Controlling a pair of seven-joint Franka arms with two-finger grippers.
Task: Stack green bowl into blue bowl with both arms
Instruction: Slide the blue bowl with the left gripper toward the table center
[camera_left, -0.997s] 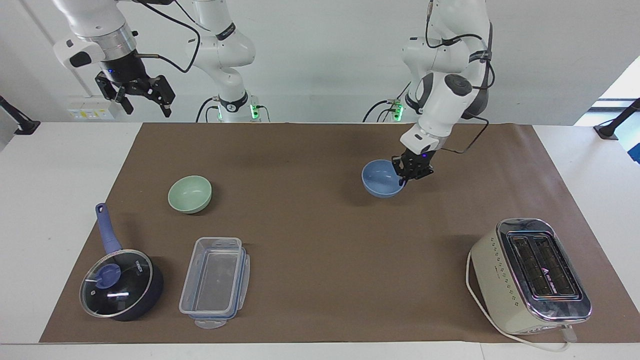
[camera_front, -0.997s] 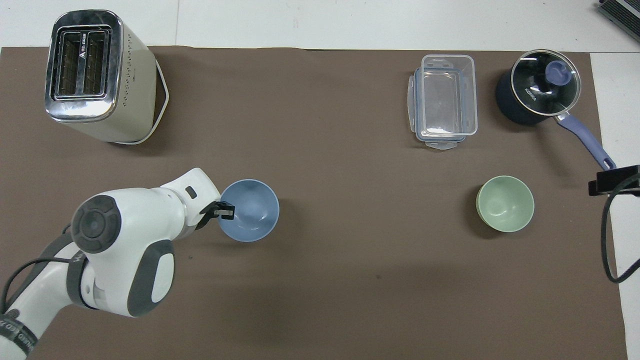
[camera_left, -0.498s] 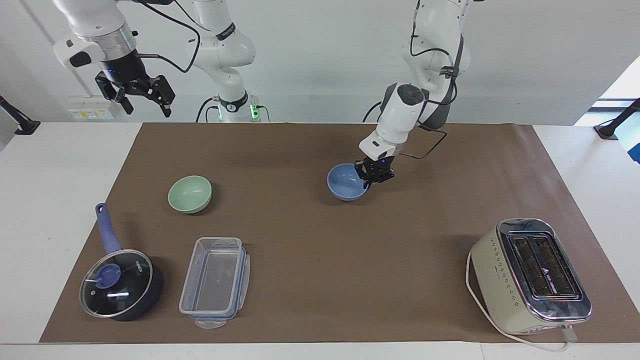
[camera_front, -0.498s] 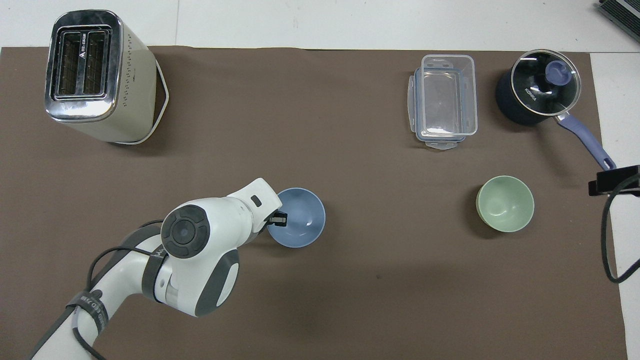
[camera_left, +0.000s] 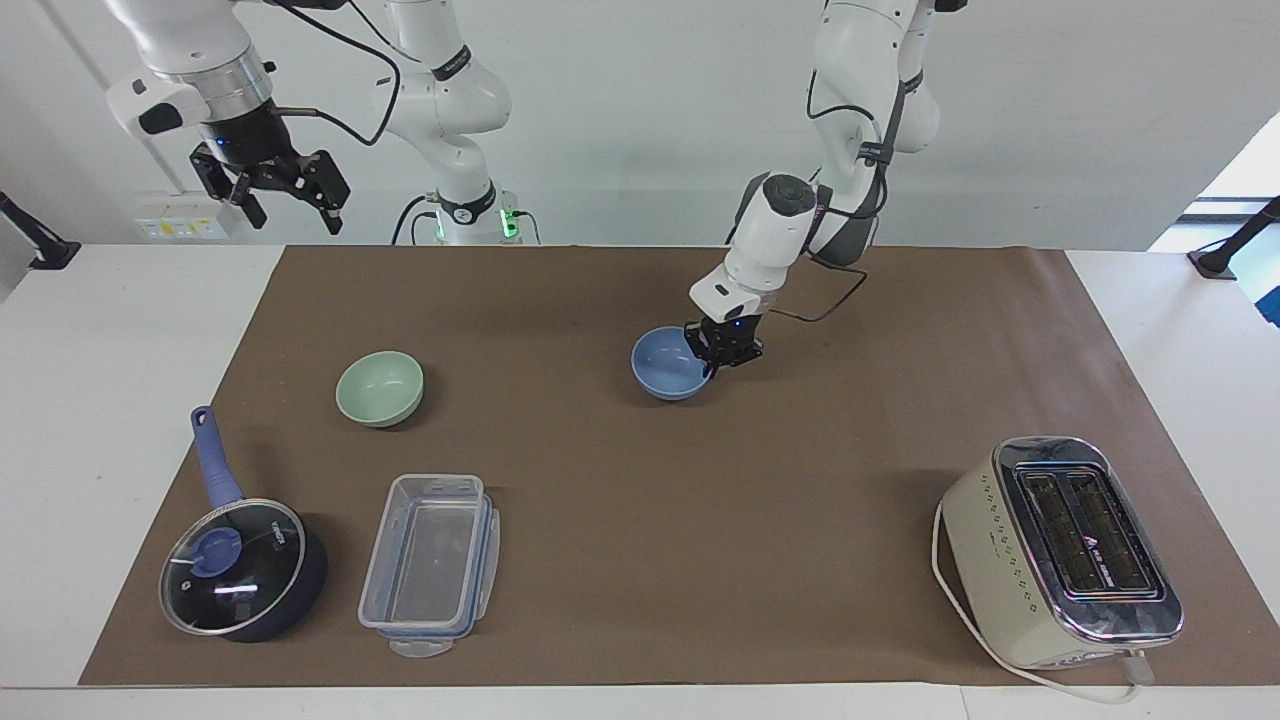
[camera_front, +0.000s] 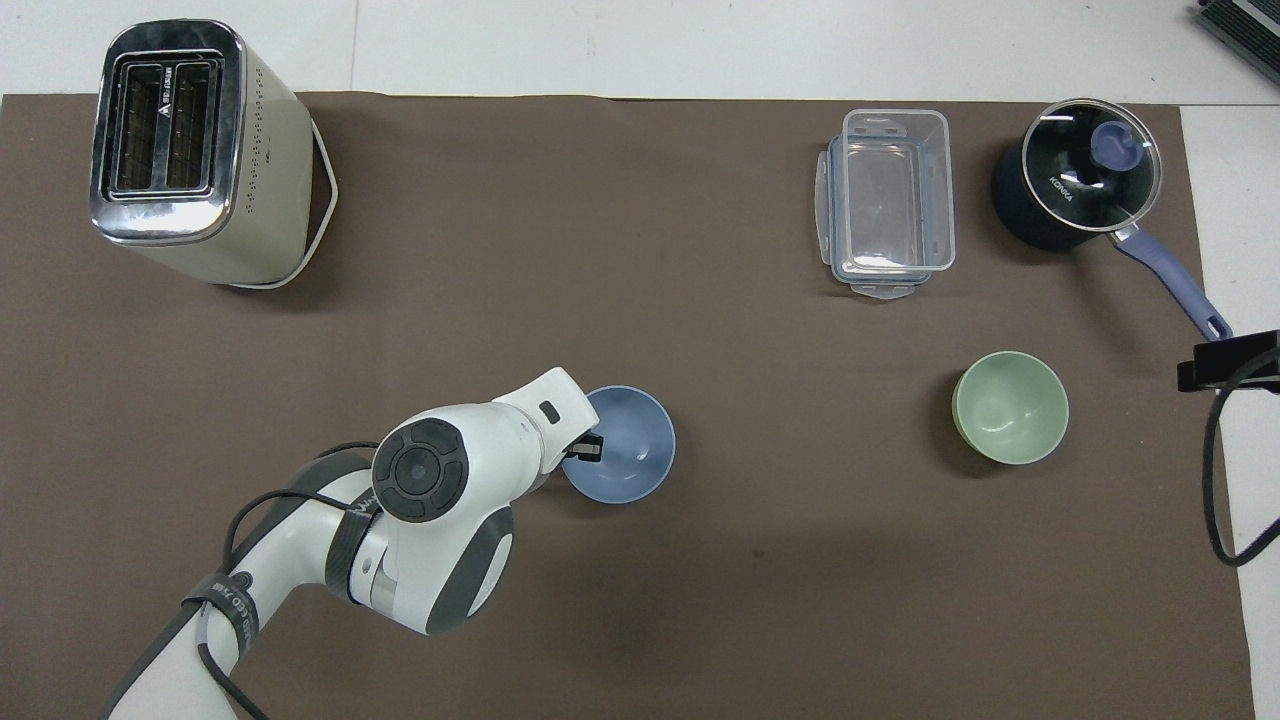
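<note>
Blue bowl (camera_left: 667, 366) rim pinched in left gripper (camera_left: 716, 366) jaws, right gripper (camera_left: 290, 210) jaws wide

left gripper (camera_left: 712, 368): low, jaws clamped; right gripper (camera_left: 290, 205): raised, waiting, jaws apart

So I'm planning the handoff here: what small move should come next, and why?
Probably lower and release: the left gripper is shut on the blue bowl rim near the mat's middle. The green bowl sits untouched toward the right arm's end, with the open right gripper waiting high above the table edge.
</note>
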